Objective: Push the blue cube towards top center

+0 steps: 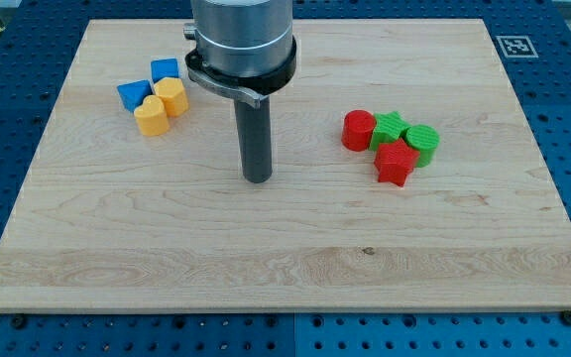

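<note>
While the arm's grey body runs off the view's top, cut off above its collar, my tip (257, 179) rests on the wooden board (285, 268) roughly at its middle, touching no block. No jaws exist on this arm to spread or press; it ends in a plain dark rod, so nothing is pinched.

Taking the tip as the landmark, the blue cube (165, 70) lies up and to the view's left of it, well apart, near the board's upper left part. Just beside the cube, lower and further left, sits a second blue block (132, 94) whose shape looks wedge-like, though I cannot tell for sure. Two yellow blocks complete that cluster: one yellow block (171, 96) directly below the cube and seemingly touching it, another yellow block (151, 115) lower still. Their exact shapes are hard to read.

To the view's right of the tip, also well apart and slightly higher, a second cluster huddles together. A red cylinder (358, 130) is nearest the tip. Beside it is a green star-shaped block (390, 129), then a green cylinder (423, 143) furthest right. A red block (396, 164) sits at the cluster's lower edge, partly overlapping the green ones in this view; its outline is unclear.

A square marker (513, 46) is printed on the blue surface just off the board's upper right corner, far from the tip.
</note>
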{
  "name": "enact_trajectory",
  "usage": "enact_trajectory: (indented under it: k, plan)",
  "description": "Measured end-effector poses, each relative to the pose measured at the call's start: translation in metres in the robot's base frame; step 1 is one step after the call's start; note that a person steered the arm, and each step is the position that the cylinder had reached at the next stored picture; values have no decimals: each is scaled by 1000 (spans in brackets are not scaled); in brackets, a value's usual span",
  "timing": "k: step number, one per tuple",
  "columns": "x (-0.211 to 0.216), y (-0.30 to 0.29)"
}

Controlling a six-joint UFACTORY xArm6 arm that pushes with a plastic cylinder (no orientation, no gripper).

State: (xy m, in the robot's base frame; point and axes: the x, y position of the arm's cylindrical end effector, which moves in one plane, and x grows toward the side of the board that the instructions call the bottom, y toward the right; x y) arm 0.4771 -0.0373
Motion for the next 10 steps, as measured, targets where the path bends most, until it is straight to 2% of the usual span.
enact_trajectory:
  k: [2,4,6,7,9,10]
  plan:
    - [0,-17]
    - [-2,-108]
    - [-2,-116]
    - [-5,-153]
    - [-63,-163]
    - [-62,-169]
